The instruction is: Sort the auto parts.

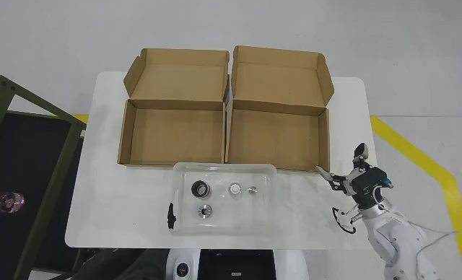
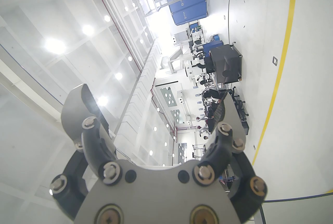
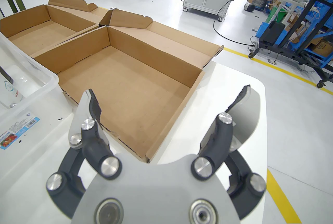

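**Handling: small, hard, probably slick**

Loose on the floor of the clear tray (image 1: pixel 177 180), near the front edge of the white table (image 1: pixel 108 186): dark ring (image 1: pixel 200 188), white part (image 1: pixel 235 187), small metal piece (image 1: pixel 253 190) just beside the white one, and round metal part (image 1: pixel 206 211) nearer the front wall. All four apart from one another, none against a wall. Just behind the tray, two open cardboard boxes side by side, left box (image 1: pixel 173 136) and right box (image 1: pixel 274 139), both bare inside. Beside the tray's left wall, a small black item (image 1: pixel 171 215), too small to name.

Look rigid, light and not fragile, yet smooth and round enough to roll or squirt out of a pinch. Best taken from straight above, fingers across the outer rim at its widest, closing slowly. For the dark ring, safer across the outside than with one finger through the bore. For the small metal piece, little surface to hold, so centre the pinch with care and keep clear of the white part next to it. Expect the thin tray to slide if nudged.

Right gripper (image 3: pixel 167 93): spread wide, nothing between the fingers, hanging by the near right corner of the right box, well apart from the tray. Left gripper (image 2: pixel 152 94): likewise spread and empty, pointed up at the hall ceiling.
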Robot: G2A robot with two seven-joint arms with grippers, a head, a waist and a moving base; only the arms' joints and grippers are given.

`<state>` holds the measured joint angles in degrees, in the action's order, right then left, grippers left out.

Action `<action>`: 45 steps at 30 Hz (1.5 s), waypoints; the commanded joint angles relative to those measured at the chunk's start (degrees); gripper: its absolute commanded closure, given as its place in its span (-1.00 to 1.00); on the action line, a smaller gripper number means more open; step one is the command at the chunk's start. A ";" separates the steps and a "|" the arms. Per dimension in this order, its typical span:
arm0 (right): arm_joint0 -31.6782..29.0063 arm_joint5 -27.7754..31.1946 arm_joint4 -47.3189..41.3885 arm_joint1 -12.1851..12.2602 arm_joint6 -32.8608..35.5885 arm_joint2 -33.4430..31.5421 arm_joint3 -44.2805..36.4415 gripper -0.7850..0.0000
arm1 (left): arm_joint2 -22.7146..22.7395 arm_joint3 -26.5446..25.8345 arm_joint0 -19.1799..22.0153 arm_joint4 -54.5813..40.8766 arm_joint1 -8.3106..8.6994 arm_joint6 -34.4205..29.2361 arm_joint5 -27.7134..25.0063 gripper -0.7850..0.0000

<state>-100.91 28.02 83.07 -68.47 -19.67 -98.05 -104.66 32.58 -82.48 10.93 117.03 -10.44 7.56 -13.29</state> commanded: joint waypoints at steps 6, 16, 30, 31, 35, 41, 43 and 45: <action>0.00 0.00 0.00 0.00 0.00 0.00 0.00 -1.00 | 0.00 0.00 0.00 0.00 0.00 0.00 0.00 -1.00; 0.00 0.00 0.00 0.00 0.00 0.00 0.00 -1.00 | 0.00 0.00 0.00 0.00 0.00 0.00 0.00 -1.00; 0.54 1.98 -0.20 0.20 4.37 0.65 -1.78 -1.00 | 0.00 0.00 0.00 0.00 0.00 0.00 0.00 -1.00; 0.70 2.78 -0.19 0.28 5.41 0.66 -2.33 -1.00 | 0.00 0.00 0.00 0.00 0.00 0.00 0.00 -1.00; 1.56 6.67 -0.63 0.64 9.53 1.07 -4.97 -1.00 | 0.00 0.00 0.00 0.00 0.00 0.00 0.00 -1.00; 3.34 12.81 -0.63 1.18 16.02 2.90 -9.30 -1.00 | 0.00 0.00 0.00 0.00 0.00 0.00 0.00 -1.00; 3.96 14.35 -0.68 1.32 17.82 3.82 -10.29 -1.00 | 0.00 0.00 0.00 0.00 0.00 0.00 0.00 -1.00; 4.62 15.77 -0.81 1.44 19.57 5.01 -11.20 -1.00 | 0.00 0.00 0.00 0.00 0.00 0.00 0.00 -1.00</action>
<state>-96.63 43.06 82.35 -67.09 -1.08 -93.67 -115.45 32.58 -82.48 10.93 117.03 -10.44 7.56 -13.29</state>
